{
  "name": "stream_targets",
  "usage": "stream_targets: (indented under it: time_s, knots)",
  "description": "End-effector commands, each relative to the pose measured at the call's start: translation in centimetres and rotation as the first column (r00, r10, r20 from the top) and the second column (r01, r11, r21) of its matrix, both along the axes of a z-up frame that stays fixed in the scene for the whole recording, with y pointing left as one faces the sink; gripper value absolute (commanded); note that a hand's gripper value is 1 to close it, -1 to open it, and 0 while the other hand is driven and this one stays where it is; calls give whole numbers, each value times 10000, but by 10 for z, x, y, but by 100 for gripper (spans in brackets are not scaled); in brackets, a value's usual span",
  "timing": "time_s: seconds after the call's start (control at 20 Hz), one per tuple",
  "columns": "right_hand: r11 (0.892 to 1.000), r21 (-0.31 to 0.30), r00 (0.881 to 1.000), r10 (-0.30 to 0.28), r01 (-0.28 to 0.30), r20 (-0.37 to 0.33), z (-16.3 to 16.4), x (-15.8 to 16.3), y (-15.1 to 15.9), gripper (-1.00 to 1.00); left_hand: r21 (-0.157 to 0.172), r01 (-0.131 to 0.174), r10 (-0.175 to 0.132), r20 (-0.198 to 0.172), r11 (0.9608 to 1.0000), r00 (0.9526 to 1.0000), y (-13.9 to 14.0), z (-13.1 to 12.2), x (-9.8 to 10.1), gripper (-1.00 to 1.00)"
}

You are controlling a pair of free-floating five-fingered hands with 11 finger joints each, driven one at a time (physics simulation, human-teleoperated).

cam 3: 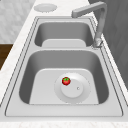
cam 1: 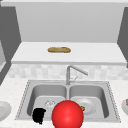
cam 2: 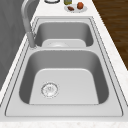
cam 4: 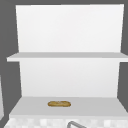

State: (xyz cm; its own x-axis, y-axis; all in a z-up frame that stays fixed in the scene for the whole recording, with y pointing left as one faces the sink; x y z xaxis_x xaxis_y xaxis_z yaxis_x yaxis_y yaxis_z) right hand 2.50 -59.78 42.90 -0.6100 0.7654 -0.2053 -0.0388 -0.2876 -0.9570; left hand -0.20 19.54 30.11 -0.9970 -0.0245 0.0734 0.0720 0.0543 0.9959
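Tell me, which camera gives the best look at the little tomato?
The right side view: the tomato sits unobstructed on the plate in the near basin. In the front view only a sliver peeks from behind the big red ball.

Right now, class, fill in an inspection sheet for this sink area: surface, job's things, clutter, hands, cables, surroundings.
Surface: white speckled counter holding a steel double sink with a grey bent faucet.
Job's things: large glossy red sphere low in the front view, over the sink's front rim.
Clutter: round white plate in the right basin with a small red tomato-like fruit on it; bare white plate on the left counter; plate of food on the right counter.
Hands: black left hand by the left basin's front rim, beside the sphere.
Cables: nothing seen.
Surroundings: white shelf bearing a brown bread loaf; pale tiled backsplash.
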Motion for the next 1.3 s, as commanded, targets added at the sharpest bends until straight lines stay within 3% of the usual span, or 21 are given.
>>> stream_targets:
  time_s: [0.0, 0.1, 0.65, 0.9, 1.05, 1.25]
  knots:
    - [9986, 303, 9989, -422, 429, -225, 0, 17, -2, -100, 0, 0, 0, 0, 10000, 10000, 0, 0, 0, 0]
    - [9992, -7, 9987, -397, 397, -325, -13, 27, -3, -100, 0, 0, 0, 0, 10000, 10000, 0, 0, 0, 0]
    - [9992, -83, 9991, -401, 400, -118, -51, 93, -24, -100, 0, 0, 0, 0, 10000, 10000, 0, 0, 0, 0]
    - [9994, 120, 9994, -332, 332, -7, -82, 111, -50, -100, 0, 0, 0, 0, 10000, 10000, 0, 0, 0, 0]
    - [9973, 725, 9995, -99, 120, -297, -79, 115, -69, -100, 0, 0, 0, 0, 10000, 10000, 0, 0, 0, 0]
    - [9959, 889, 9993, -112, 145, -365, -85, 122, -92, -100, 0, 0, 0, 0, 10000, 10000, 0, 0, 0, 0]
